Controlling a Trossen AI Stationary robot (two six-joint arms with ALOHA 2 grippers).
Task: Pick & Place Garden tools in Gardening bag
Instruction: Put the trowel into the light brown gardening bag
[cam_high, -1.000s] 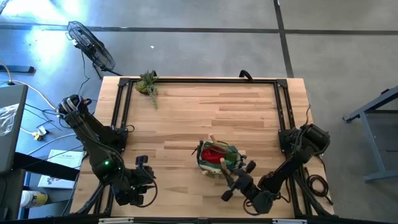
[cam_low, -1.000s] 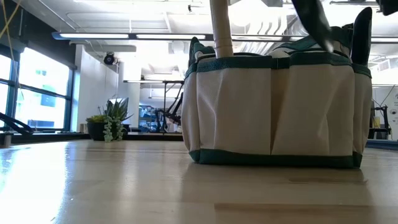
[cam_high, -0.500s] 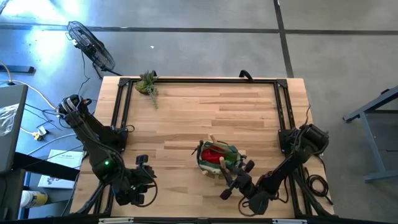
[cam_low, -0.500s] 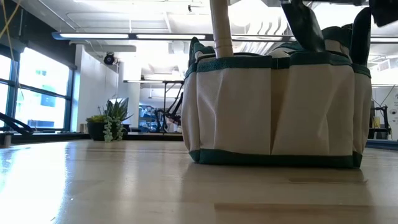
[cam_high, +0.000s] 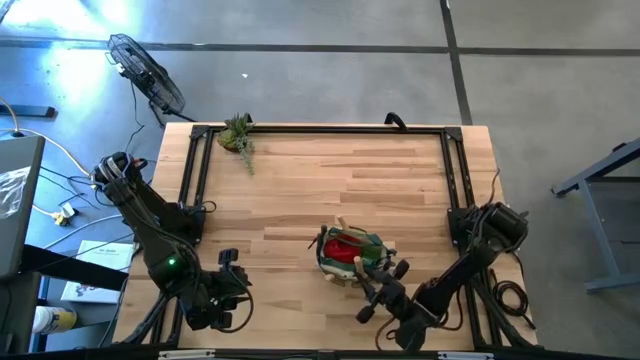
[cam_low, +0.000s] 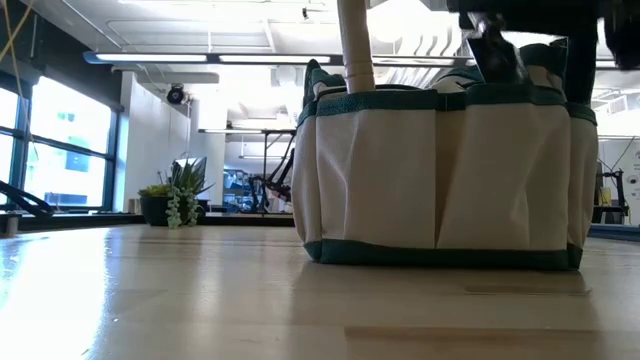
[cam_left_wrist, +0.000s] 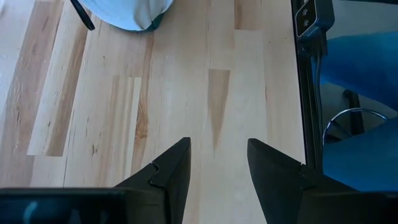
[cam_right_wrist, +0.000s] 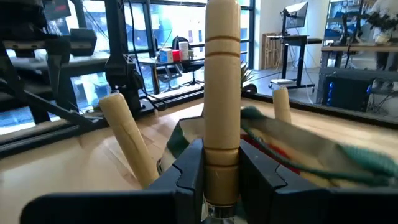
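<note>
Right gripper (cam_right_wrist: 221, 171), clamped on a wooden-handled tool (cam_right_wrist: 222, 74) at the mouth of the gardening bag (cam_high: 350, 255), risks snagging the rim and tipping it over.

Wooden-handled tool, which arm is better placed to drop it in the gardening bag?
Right. The right gripper already grips the wooden-handled tool at the mouth of the gardening bag; the left gripper is open and empty over bare table.
</note>
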